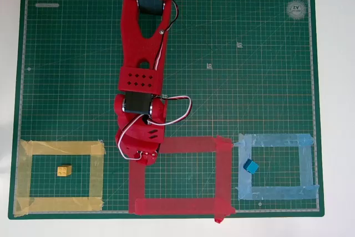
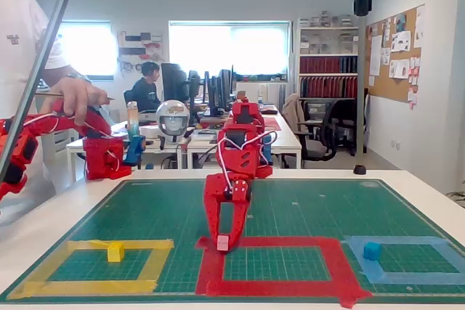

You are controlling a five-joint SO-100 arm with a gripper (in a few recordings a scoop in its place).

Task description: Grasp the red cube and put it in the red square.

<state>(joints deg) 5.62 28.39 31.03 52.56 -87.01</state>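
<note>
**Red cube at the red outline's corner**

We see 3 tape outlines: the yellow cube (image 1: pixel 64 170) inside the yellow outline (image 1: pixel 97 173), the blue cube (image 1: pixel 251 166) inside the light blue outline (image 1: pixel 306 165). The gripper (image 2: pixel 224 240) pinches the red cube (image 2: pixel 223 242) over the red square (image 1: pixel 224 173)'s far-left corner strip; its heading is unclear.
</note>
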